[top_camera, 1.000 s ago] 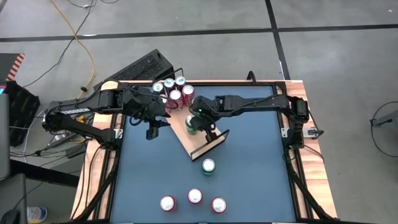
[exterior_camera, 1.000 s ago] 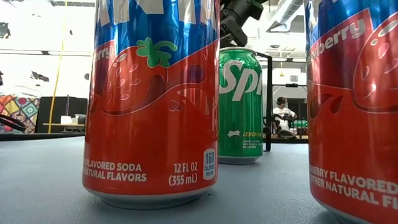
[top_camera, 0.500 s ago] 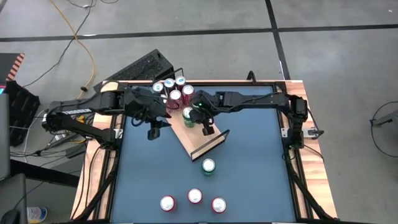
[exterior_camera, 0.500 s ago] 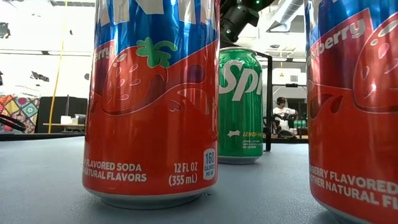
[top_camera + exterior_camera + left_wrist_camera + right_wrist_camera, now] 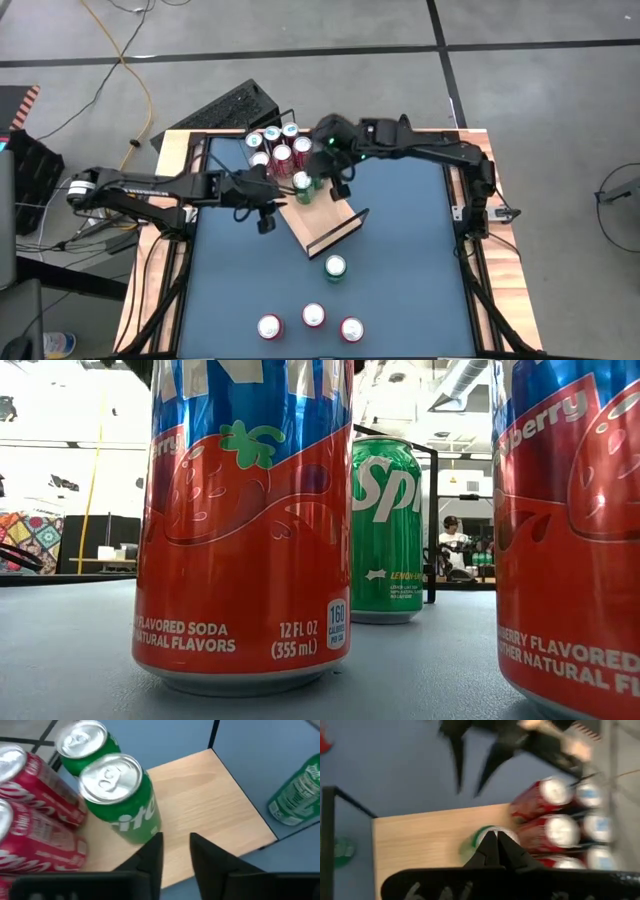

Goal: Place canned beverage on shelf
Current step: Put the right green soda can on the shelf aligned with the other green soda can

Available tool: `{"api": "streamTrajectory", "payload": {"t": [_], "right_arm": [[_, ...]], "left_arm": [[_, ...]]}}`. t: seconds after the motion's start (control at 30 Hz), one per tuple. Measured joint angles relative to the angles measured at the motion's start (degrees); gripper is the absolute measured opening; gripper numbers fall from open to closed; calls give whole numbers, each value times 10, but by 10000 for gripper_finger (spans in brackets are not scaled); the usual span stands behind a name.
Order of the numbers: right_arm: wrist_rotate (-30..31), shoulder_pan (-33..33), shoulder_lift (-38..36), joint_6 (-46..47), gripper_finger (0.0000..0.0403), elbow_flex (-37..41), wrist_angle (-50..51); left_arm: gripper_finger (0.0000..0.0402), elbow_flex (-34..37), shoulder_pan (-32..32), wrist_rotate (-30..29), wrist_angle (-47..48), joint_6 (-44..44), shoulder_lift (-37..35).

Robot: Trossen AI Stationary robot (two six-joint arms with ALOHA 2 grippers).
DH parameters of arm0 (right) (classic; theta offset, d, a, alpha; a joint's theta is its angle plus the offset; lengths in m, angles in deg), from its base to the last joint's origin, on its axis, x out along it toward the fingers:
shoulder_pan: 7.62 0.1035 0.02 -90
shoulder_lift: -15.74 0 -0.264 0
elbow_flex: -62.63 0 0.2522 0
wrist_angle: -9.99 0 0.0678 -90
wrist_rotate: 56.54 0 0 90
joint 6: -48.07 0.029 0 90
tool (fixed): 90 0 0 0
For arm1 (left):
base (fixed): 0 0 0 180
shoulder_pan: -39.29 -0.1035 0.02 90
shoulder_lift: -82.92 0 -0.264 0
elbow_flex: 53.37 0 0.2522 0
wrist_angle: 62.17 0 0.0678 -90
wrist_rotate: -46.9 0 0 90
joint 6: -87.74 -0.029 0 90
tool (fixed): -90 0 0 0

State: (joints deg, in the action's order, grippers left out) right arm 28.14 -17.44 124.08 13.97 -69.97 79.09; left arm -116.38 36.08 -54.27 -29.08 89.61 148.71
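Right gripper [image 5: 340, 187] off cylindrical green can [image 5: 303, 189]

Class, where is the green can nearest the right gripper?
In the high view, the green can stands on the shelf, beside the red cans, under the right gripper.

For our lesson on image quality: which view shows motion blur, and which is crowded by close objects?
Right wrist view: the cans and the shelf are smeared by motion blur. Low view: two red cans fill the frame, with bright glare behind. High view: even light.
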Motion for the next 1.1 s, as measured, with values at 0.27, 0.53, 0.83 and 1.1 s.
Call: {"api": "streamTrajectory", "payload": {"t": [0.27, 0.53, 0.83, 1.1], "right_arm": [[24, -21, -1, -11, 0, -114, 46], [28, -40, 0, -24, 0, -124, 66], [41, -43, 0, -24, 0, -122, 65], [51, -43, 0, -24, 0, -122, 73]], "left_arm": [[5, 58, -1, -9, -104, 35, 0], [0, 74, -1, -12, -188, 32, 16], [0, 74, 0, -39, -293, 38, 91], [0, 75, 2, -57, -335, 54, 130]]}}
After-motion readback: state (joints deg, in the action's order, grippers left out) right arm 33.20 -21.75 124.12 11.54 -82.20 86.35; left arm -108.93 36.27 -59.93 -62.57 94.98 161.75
